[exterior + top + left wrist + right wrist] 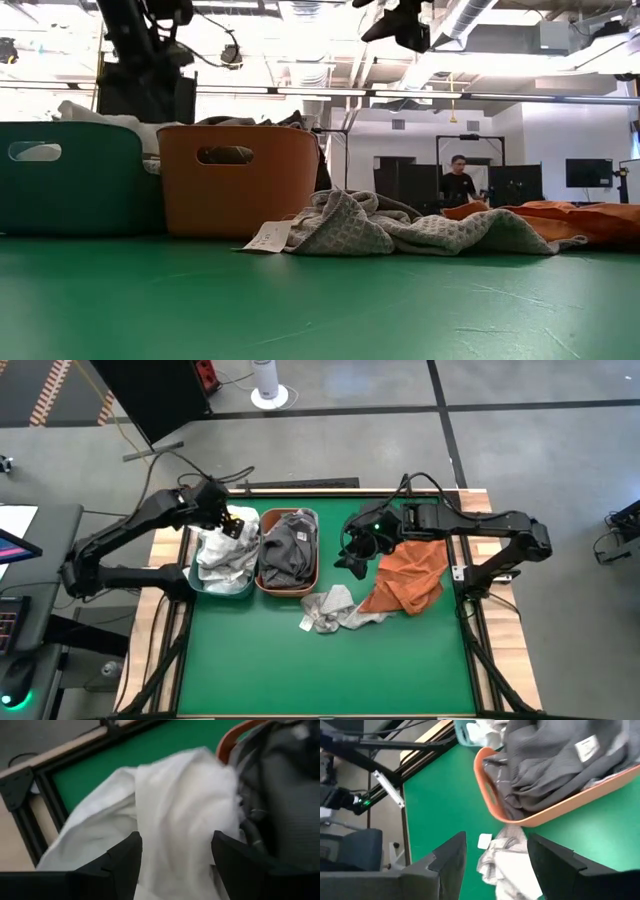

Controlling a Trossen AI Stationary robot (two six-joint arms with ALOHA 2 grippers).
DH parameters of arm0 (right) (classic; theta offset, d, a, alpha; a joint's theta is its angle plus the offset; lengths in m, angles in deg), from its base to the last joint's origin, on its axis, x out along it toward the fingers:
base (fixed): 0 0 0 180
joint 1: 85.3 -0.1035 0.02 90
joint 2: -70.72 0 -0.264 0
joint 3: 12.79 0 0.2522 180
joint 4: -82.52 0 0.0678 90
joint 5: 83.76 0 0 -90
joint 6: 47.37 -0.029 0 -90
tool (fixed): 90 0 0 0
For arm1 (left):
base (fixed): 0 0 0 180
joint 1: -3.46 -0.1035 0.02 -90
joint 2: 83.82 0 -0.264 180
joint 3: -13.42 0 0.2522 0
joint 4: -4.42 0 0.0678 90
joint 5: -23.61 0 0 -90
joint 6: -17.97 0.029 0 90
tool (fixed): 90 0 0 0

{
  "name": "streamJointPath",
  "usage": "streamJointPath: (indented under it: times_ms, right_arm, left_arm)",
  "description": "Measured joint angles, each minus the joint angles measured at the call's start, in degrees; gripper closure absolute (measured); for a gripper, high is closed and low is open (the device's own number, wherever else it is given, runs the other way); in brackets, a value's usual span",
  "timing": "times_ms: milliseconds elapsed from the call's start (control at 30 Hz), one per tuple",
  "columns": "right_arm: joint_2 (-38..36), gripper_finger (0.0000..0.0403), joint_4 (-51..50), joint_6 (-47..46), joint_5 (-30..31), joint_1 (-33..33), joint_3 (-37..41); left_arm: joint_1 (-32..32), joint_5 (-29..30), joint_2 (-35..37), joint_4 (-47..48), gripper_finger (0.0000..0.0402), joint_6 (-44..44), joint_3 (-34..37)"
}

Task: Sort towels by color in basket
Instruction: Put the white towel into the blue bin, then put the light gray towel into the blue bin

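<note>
My left gripper [235,525] [175,845] hangs open above the teal basket [196,582], which holds white towels [225,558] [175,800]; its fingers stand over the top white towel, clear of it. Beside it, the orange basket [262,582] [490,795] holds dark grey towels [290,548] [545,765]. A grey-checked towel [335,610] [380,228] lies crumpled on the green table, with a rust orange towel [408,580] [590,218] to its right. My right gripper [356,558] [495,847] is open, raised above the table between the orange basket and the rust orange towel.
The two baskets stand side by side at the table's far left. The green table top [330,680] is bare toward the near edge. A white label [266,238] sticks out of the grey-checked towel. A person [458,182] stands far back in the room.
</note>
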Motion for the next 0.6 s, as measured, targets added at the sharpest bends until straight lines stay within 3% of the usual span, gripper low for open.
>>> streamJointPath:
  times_ms: [267,400,600]
  right_arm:
    - [4.73,0.0168,-0.52,2.15,7.06,-8.13,1.0]
    - [12.15,0.0168,-0.64,1.41,9.97,-11.04,1.71]
    - [21.92,0.0168,-0.75,-6.96,10.02,-12.01,1.66]
  left_arm:
    - [1.55,-1.62,4.21,-1.72,0.0172,0.36,-5.02]
    - [2.74,-6.31,8.41,-6.6,0.0172,1.63,-5.11]
    - [5.38,-11.5,13.76,-8.51,0.0172,0.75,-5.11]
